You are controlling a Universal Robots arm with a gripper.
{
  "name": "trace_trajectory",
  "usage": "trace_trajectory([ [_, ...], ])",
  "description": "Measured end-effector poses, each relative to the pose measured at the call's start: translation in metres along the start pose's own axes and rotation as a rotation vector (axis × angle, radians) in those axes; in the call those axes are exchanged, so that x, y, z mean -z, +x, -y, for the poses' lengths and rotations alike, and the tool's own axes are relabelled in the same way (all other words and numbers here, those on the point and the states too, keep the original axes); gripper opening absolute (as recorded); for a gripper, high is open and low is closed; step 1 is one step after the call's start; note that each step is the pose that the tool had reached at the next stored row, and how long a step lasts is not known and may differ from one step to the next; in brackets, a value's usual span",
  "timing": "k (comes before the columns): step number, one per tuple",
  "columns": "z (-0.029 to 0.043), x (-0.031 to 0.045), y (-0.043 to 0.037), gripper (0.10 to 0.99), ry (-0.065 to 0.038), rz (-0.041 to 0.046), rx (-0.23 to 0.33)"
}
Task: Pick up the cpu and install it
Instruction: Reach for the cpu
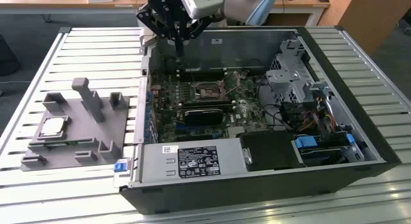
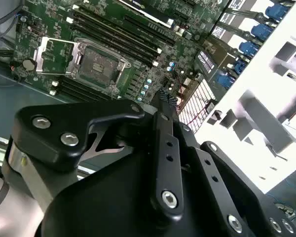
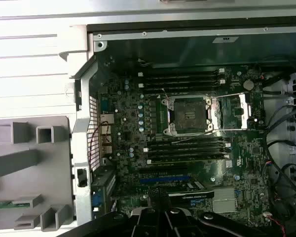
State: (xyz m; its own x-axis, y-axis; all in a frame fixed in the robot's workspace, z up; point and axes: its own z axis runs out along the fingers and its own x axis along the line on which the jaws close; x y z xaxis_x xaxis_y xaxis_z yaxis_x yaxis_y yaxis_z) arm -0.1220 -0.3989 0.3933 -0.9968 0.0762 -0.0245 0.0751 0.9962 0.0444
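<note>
End effector [image 1: 179,60], pressed together and empty, hangs above the motherboard [image 1: 168,96]. Cpu [image 1: 53,126] lies unpicked on the tray [image 1: 70,137]; grasping needs it spread.

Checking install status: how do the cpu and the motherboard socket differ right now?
The cpu lies outside the case on the grey tray; the socket sits inside on the motherboard. The cpu's top is plain silvery; the socket is metal-framed, open and empty. Both are square.
</note>
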Motion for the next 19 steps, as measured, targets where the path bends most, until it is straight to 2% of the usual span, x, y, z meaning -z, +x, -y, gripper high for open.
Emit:
trace_trajectory([
  [7, 0.0, 0.0001, 0.0008, 0.106, 0.0, 0.0, 0.0],
  [19, 0.0009, -0.0002, 0.012, 0.106, 0.0, 0.0, 0.0],
])
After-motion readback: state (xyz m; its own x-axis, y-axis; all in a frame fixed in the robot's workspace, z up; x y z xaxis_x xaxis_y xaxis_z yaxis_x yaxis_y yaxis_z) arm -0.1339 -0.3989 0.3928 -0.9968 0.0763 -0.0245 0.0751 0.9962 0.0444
